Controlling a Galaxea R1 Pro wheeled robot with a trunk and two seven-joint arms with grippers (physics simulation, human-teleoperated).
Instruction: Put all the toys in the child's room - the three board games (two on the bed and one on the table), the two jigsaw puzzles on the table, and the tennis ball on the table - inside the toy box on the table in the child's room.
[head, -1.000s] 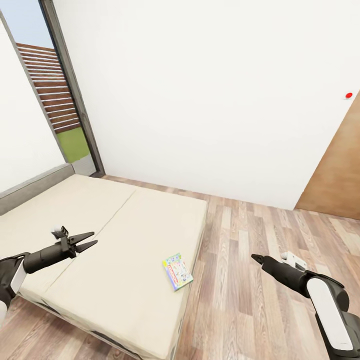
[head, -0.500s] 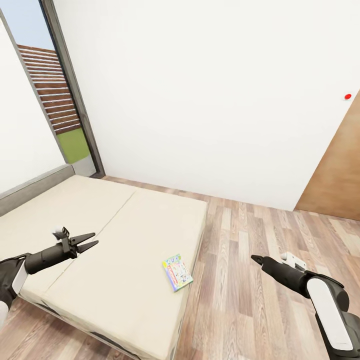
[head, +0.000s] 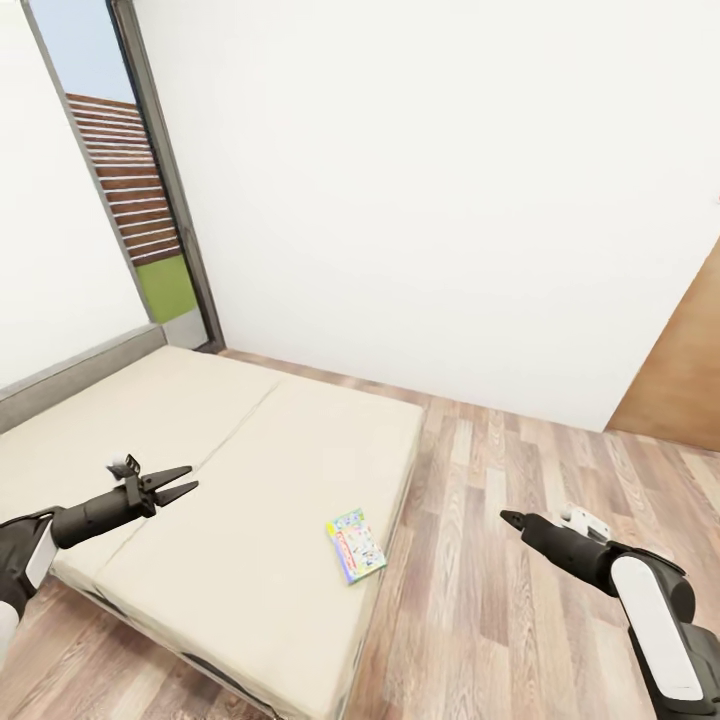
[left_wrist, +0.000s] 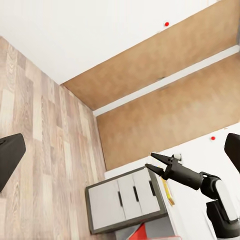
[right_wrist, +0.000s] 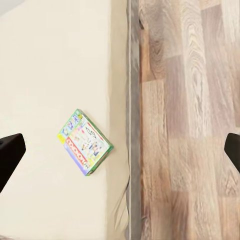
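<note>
Game (head: 355, 543) first: one white-green box with a red band lies flat on the bed (head: 230, 480), close to the edge nearest the floor, well apart from both grippers and touched by nothing. From the right wrist view the same game (right_wrist: 85, 142) sits just inside the mattress edge, so a reach from the floor side looks the likeliest approach. Nearest the camera, the left gripper (head: 178, 482) hangs over the mattress with its two fingers spread in a plain gap and nothing between them. At the other side the right gripper (head: 513, 519) hovers over the floor (head: 500, 560) beside the bed; its fingers look drawn to a point in the head view, but whether they are closed I cannot tell, and it carries nothing. Both arms seem held out ready, not yet reaching. Beyond them the beige mattress runs back to a grey headboard (head: 80, 372), with a white wall (head: 420, 200), a window (head: 130, 190) and a brown door (head: 680, 390) behind.
</note>
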